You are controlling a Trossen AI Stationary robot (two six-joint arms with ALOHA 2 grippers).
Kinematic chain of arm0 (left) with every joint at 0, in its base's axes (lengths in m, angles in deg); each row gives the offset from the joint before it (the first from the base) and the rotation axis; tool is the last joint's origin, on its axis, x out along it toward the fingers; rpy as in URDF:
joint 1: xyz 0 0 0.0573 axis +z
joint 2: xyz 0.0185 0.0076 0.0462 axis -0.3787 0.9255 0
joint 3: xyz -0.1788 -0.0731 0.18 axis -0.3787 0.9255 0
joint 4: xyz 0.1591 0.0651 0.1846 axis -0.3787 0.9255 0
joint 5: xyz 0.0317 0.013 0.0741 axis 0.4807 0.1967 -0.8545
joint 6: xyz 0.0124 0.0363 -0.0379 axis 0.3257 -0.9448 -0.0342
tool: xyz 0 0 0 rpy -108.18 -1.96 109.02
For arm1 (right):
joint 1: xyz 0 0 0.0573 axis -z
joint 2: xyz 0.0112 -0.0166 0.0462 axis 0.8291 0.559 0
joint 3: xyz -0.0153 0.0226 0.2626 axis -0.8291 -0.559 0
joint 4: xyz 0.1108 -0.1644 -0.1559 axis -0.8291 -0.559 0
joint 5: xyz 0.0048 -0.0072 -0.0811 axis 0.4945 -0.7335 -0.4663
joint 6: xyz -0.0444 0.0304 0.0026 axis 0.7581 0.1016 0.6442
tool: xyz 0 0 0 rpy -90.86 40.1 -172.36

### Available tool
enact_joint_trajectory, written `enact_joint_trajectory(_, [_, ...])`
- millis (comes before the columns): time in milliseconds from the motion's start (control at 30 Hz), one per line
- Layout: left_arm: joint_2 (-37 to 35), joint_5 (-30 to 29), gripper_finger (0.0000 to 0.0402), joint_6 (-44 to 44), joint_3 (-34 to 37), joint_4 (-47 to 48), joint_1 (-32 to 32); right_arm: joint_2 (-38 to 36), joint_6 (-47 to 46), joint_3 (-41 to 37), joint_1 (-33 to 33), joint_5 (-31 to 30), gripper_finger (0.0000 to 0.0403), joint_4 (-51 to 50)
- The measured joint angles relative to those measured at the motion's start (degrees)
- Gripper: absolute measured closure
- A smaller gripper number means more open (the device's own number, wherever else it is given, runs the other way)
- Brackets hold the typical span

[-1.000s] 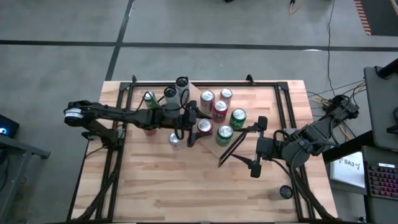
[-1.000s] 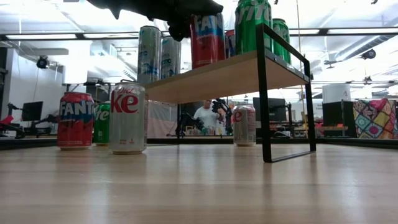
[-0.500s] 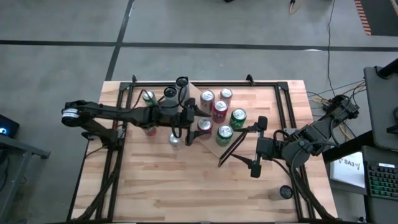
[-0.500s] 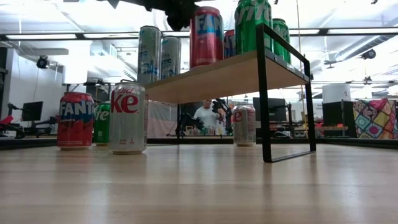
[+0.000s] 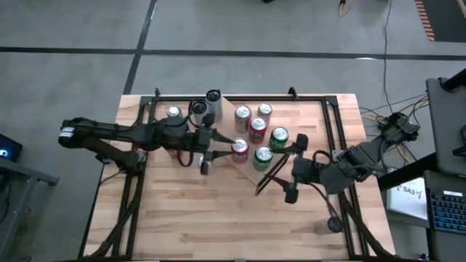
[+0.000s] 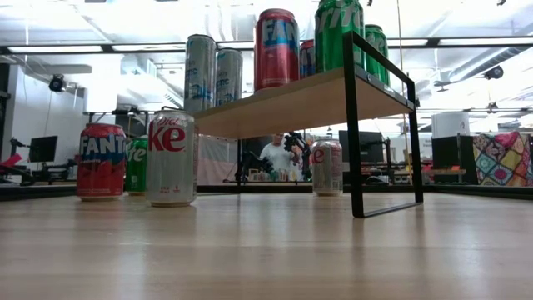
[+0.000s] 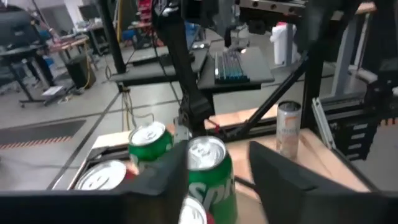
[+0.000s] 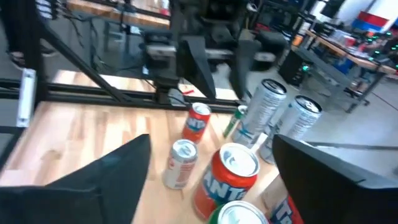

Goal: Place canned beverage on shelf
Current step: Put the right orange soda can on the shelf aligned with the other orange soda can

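Note:
The shelf [image 5: 234, 164] [image 6: 291, 102], a light-wood board on black end frames, stands mid-table. Several cans stand upright on it, among them a red Fanta can [image 5: 239, 148] [image 6: 276, 48] midway along its near left edge. My left gripper [image 5: 211, 145] [image 7: 217, 186] hangs open just left of that can, clear of it. In the left wrist view a green Sprite can [image 7: 209, 167] shows beyond the gap. My right gripper [image 5: 293, 166] [image 8: 221, 180] is open at the shelf's right end, pointing at the cans.
On the tabletop left of the shelf stand a red Fanta can [image 6: 102, 161], a Diet Coke can [image 6: 171, 158] and a green can [image 6: 137, 165]. A silver can [image 5: 204, 166] sits under my left gripper. Another can [image 5: 333, 225] stands at the near right.
My left gripper has drawn back from the red Fanta can toward the table's left edge and risen, leaving the low view. Its fingers stand closer together than before. The can stays upright on the shelf.

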Motion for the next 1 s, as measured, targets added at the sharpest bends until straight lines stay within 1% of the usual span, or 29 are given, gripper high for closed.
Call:
enact_joint_trajectory(133, [-2.4, -2.8, 0.0367, 0.4, 0.1, 5.0, -2.3, 1.2, 0.5, 0.4, 3.1, 0.4, 0.0145, 0.2])
enact_joint_trajectory(167, [-2.7, -2.9, 0.0384, 0.7, 0.2, 5.1, -2.9, 1.2, 0.6, 0.4, 4.0, 0.5, 0.0163, 0.2])
enact_joint_trajectory(200, [-2.8, -3.0, 0.0391, 1.0, 0.5, 5.1, -3.4, 1.3, 0.6, 0.4, 4.9, 1.0, 0.0182, 0.1])
enact_joint_trajectory(267, [-2.7, -3.1, 0.0390, 1.6, 1.2, 5.3, -4.2, 1.4, 0.1, 0.4, 7.2, 4.2, 0.0220, 0.1])
enact_joint_trajectory(433, [-1.9, -9.1, 0.0400, 1.7, 3.5, 5.9, -6.2, 1.5, -1.7, 0.4, 14.1, 17.6, 0.0333, -0.5])
enact_joint_trajectory(500, [-1.4, -11.4, 0.0400, 1.8, 4.2, 7.1, -6.8, 1.5, -1.5, 0.4, 16.6, 21.3, 0.0376, -1.1])
enact_joint_trajectory(600, [-1.1, -13.3, 0.0401, 1.8, 5.2, 8.2, -7.3, 1.5, -1.6, 0.4, 20.0, 23.6, 0.0388, -1.8])
enact_joint_trajectory(767, [-1.3, -13.5, 0.0401, -0.8, 7.6, 8.6, -7.3, 1.5, -0.5, 0.4, 24.5, 26.9, 0.0394, -1.7])
enact_joint_trajectory(867, [-1.3, -13.5, 0.0401, -3.5, 7.9, 8.3, -7.3, 2.7, 0.9, 0.5, 26.3, 27.4, 0.0394, -0.5])
enact_joint_trajectory(1000, [-1.2, -13.5, 0.0401, -6.6, 8.3, 8.4, -7.3, 6.1, 4.6, 0.5, 28.0, 27.5, 0.0394, 3.1])
